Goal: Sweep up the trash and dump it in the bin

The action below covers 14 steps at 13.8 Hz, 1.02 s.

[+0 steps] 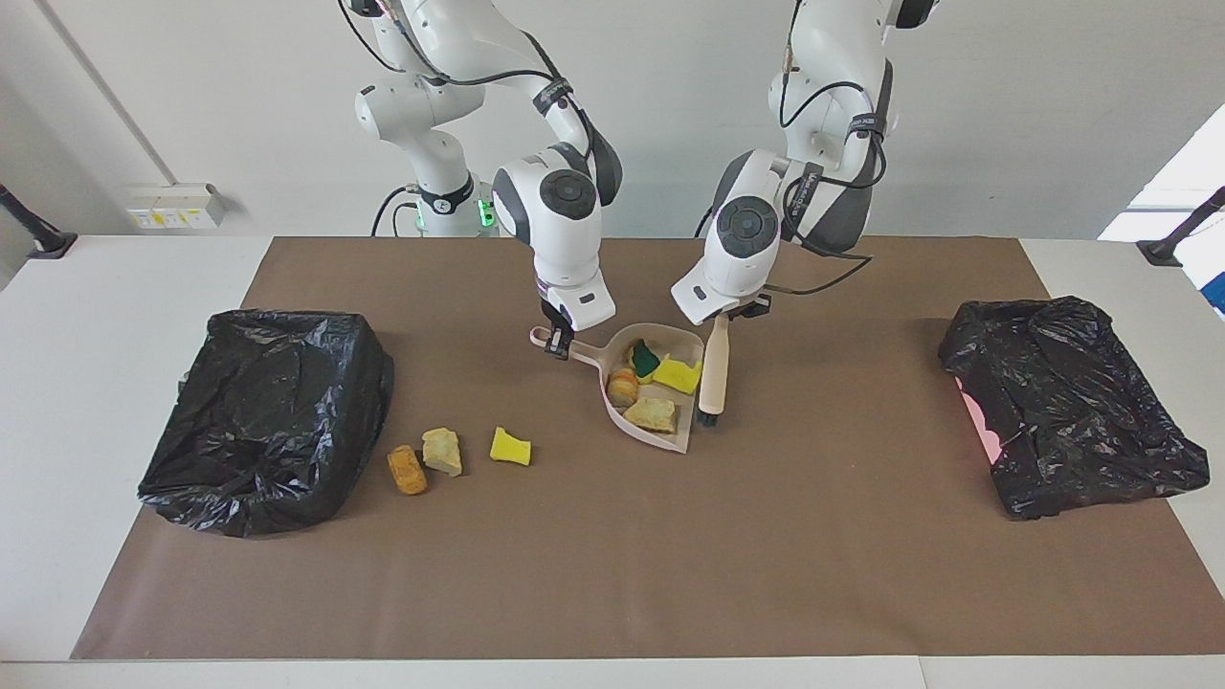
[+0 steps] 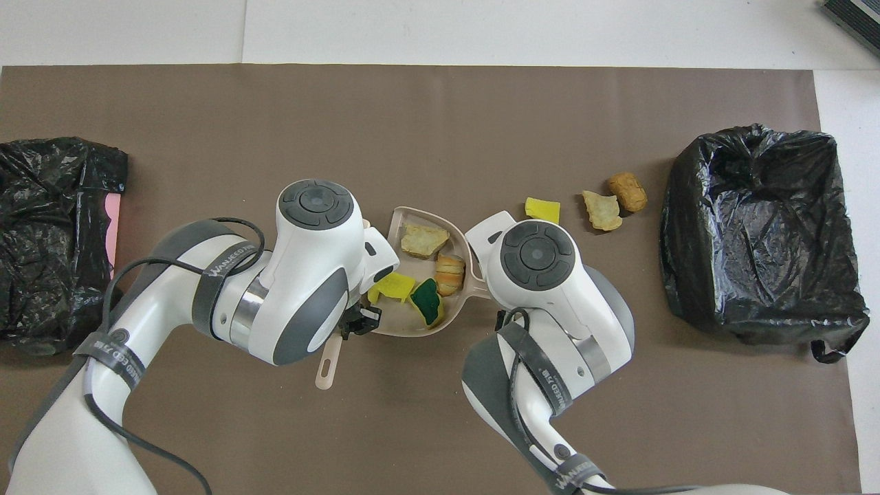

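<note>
Left gripper (image 1: 724,317) clamped on hand brush (image 1: 713,375) handle, brush held slantwise just beside dustpan (image 1: 681,438), bristles at the brown mat (image 1: 612,574). Right gripper (image 1: 557,346) closed on dustpan handle. Four scraps in pan between the two grippers: green-faced sponge (image 1: 645,359), yellow sponge (image 1: 677,374), two beige lumps. Three trash pieces (image 1: 443,451) loose on mat, well off from right gripper, beside the right-arm-end black bin (image 1: 268,411). Second black bag (image 1: 1072,402) at left arm's end.

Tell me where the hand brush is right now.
In the facing view, the hand brush is held slantwise by the left gripper, bristles down, beside the dustpan near the middle of the brown mat.
</note>
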{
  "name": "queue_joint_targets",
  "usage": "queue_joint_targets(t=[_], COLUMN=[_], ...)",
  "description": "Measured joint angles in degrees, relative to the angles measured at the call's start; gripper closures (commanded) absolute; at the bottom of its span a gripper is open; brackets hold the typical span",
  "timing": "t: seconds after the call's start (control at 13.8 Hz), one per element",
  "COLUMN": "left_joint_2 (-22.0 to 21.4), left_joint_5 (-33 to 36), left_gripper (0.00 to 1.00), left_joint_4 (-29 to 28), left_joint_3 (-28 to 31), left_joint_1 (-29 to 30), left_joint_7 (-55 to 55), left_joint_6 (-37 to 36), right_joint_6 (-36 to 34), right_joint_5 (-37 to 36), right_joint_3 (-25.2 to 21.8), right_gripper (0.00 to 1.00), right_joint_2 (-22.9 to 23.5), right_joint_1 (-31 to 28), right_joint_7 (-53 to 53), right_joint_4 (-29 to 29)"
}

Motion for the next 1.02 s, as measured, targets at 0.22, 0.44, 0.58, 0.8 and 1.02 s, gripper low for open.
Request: queue_joint_targets(t=[0.22, 0.44, 0.58, 0.8, 1.02], left_joint_2=[-0.11, -0.81, -1.93, -6.69, -12.88], left_joint_5=[0.39, 0.62, 0.61, 0.48, -3.43], left_gripper=[1.0, 1.0, 1.0, 1.0, 1.0], left_joint_4=[0.01, -0.14, -1.78, -11.27, -21.15], left_joint_3=[0.27, 0.2, -0.41, -0.95, -1.31], left_joint_1=[0.01, -0.12, -1.32, -7.5, -15.0], left_joint_7=[-1.71, -6.67, -9.39, -16.63, -21.69], left_joint_6=[0.0, 0.0, 0.51, 8.74, 13.37], right_joint_6=[-4.14, -9.53, -11.87, -14.56, -16.22], right_joint_5=[-0.25, -0.26, -0.28, -0.3, -0.29], right_joint_3=[-0.1, -0.22, -0.28, -0.37, -0.48], right_gripper=[1.0, 1.0, 1.0, 1.0, 1.0], right_joint_2=[-1.65, -5.64, -8.58, -13.0, -15.73], right_joint_1=[-3.27, -7.73, -10.4, -15.87, -21.5], right_joint_7=[-5.08, -10.55, -12.31, -16.43, -20.38], right_joint_4=[1.57, 2.14, 2.24, 2.34, 3.07])
